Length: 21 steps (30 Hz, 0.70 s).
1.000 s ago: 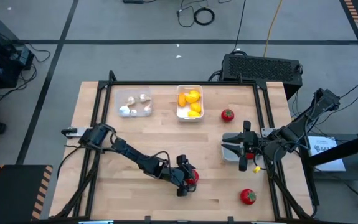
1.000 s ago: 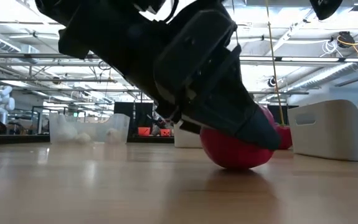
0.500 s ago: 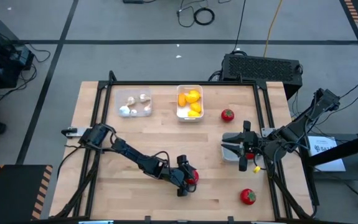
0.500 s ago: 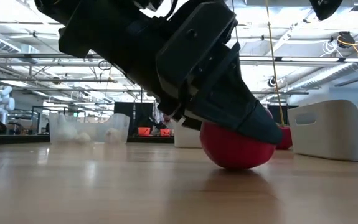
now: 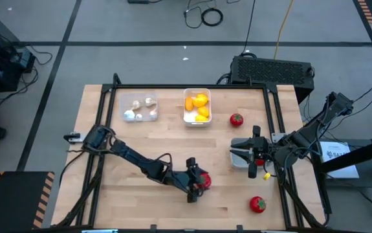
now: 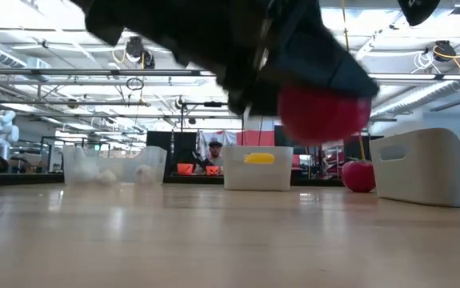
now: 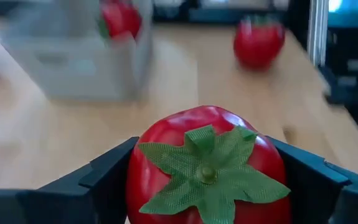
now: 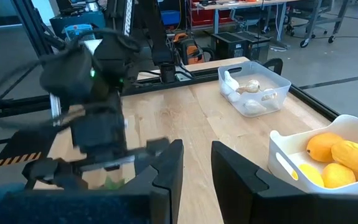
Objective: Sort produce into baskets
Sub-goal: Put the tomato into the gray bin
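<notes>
- Left gripper (image 5: 198, 182) has its fingers clamped on either side of a red tomato (image 7: 207, 164), leafy green top facing the wrist camera. In the low view the tomato (image 6: 323, 114) hangs clear above the tabletop (image 6: 214, 240), so it looks properly picked.
- Grey basket (image 5: 240, 155) sits off to the gripper's right, partly under the right gripper (image 5: 257, 155); from the left wrist it shows ahead with one tomato poking out of it already, I think.
- Right gripper just hovers there over that basket, fingers parted a little with nothing between them.
- If I were driving: keep the squeeze steady, the thing is round and slick and could pop out sideways. Carry it high enough to clear the basket wall, then let go low so it doesn't bounce out.
- Biggest worry is the right arm parked over the drop spot, so I'd want it out of the way first.
- Two more tomatoes left on the table: one (image 5: 257, 204) further right of the gripper, another (image 5: 237, 119) near the white basket (image 5: 196, 107) with the yellow fruit.
</notes>
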Available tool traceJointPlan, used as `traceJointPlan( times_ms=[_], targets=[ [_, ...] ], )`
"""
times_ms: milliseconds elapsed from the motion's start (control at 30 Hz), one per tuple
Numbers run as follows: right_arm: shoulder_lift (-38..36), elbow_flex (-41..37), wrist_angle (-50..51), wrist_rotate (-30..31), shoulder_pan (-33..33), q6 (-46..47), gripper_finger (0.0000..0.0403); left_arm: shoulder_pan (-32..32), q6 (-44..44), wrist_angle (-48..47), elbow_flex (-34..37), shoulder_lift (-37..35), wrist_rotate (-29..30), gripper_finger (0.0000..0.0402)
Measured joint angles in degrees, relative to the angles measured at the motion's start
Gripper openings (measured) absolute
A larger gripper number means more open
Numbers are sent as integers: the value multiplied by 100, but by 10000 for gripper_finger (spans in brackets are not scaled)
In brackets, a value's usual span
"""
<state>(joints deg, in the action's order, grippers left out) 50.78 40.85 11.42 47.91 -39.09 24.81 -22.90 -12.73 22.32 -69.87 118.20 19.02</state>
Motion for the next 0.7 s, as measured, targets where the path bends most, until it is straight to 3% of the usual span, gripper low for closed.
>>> traceJointPlan(
  times_ms=[233,500,700],
  targets=[
    [2,0,-15,1,0,0,75,416,404,753,-13,-17,565,313],
    [2,-1,-142,138,22,-213,75,1188,121,1638,-177,26,35,314],
    [2,-1,-383,179,37,-511,75,1587,-158,1636,-1038,596,-435,314]
  ],
)
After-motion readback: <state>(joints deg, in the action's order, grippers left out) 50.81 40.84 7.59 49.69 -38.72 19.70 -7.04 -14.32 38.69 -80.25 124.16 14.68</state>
